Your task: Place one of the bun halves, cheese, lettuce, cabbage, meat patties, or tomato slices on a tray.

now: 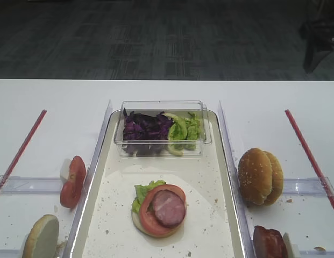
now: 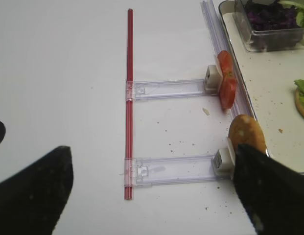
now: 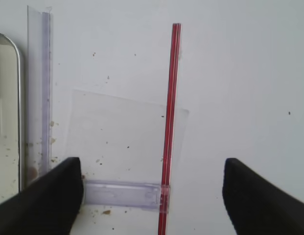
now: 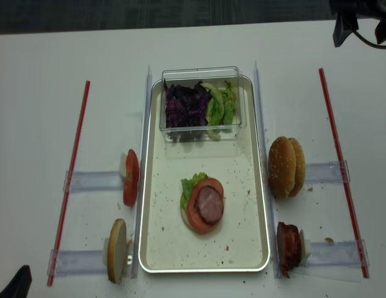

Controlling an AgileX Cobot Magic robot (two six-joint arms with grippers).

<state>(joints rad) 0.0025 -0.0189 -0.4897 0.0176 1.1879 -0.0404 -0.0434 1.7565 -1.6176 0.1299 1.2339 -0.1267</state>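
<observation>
The silvery tray (image 1: 223,177) holds a stack: bun half (image 1: 137,221), lettuce (image 1: 145,191), tomato slice (image 1: 150,215), with a meat patty (image 1: 169,208) on top. Purple cabbage (image 1: 145,128) and more lettuce (image 1: 184,128) fill a clear box (image 1: 162,105). Left of the tray stand tomato slices (image 1: 72,181) and a bun half (image 1: 40,236). To its right are two bun halves (image 1: 260,176) and meat patties (image 1: 269,243). No cheese is in view. My left gripper (image 2: 152,161) is open over bare table beside that bun half (image 2: 247,134). My right gripper (image 3: 152,166) is open and holds nothing.
Red strips (image 1: 21,145) (image 1: 309,156) lie along both sides, joined to clear plastic rails (image 2: 166,89) (image 3: 122,193). Upright clear dividers (image 1: 99,140) (image 1: 227,140) flank the tray. Crumbs speckle the tray and table. Dark floor lies beyond the far table edge.
</observation>
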